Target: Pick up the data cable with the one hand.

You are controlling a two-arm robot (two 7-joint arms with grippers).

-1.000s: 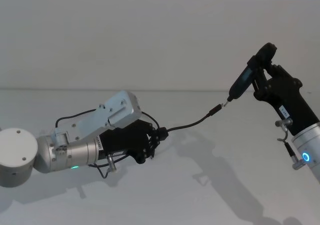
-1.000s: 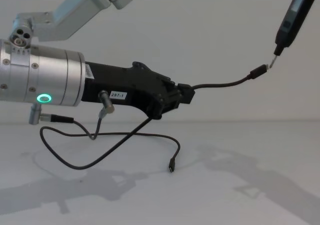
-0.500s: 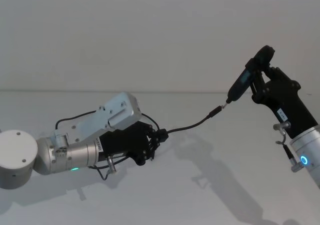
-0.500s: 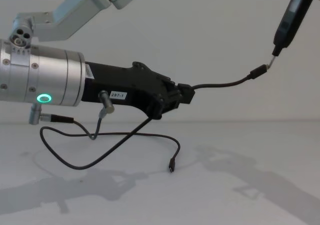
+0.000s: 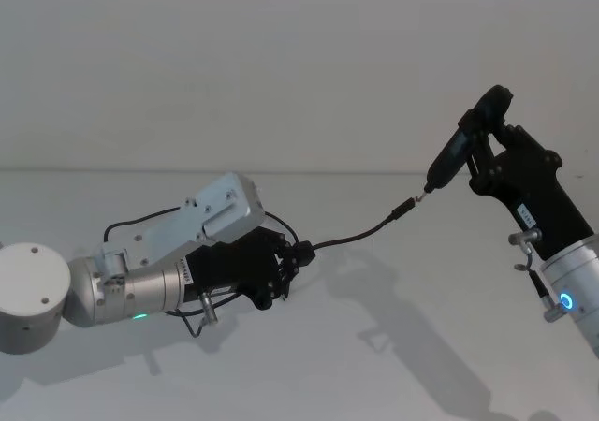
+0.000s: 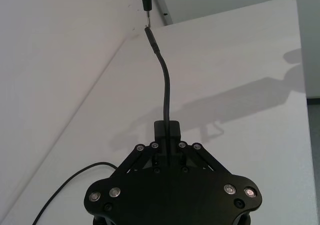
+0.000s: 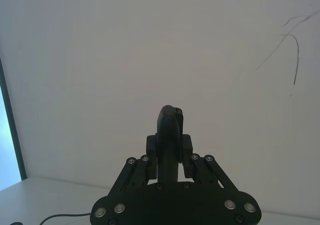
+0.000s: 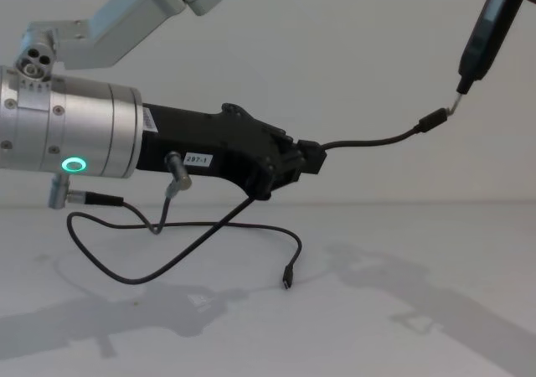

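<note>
Left end effector [image 8: 306, 161], black, on a silver cylinder with a green ring [image 8: 74, 165]: raised above the white surface [image 8: 402, 310], fingers closed on the data cable [image 8: 368, 141]. Left wrist view shows the cable [image 6: 165, 92] pinched between the two fingers [image 6: 172, 130].

Data cable: from the left end effector's tip one stretch runs forward and up to the right, ending in a small plug [image 8: 430, 121] held in the air. The other stretch drops from under the end effector, loops back beneath the black body, then trails right, its far plug [image 8: 287, 278] hanging low beside the surface; contact cannot be told.

Right end effector [image 5: 487, 140]: up high, well right of the left one, fingers clamped on a slim black pen-like tool [image 8: 484, 38]. Right wrist view shows the tool's butt [image 7: 170, 135] gripped between the fingers. The tool's metal tip [image 8: 456, 100] points down and sits right at the raised plug; touching or just apart cannot be told.
</note>
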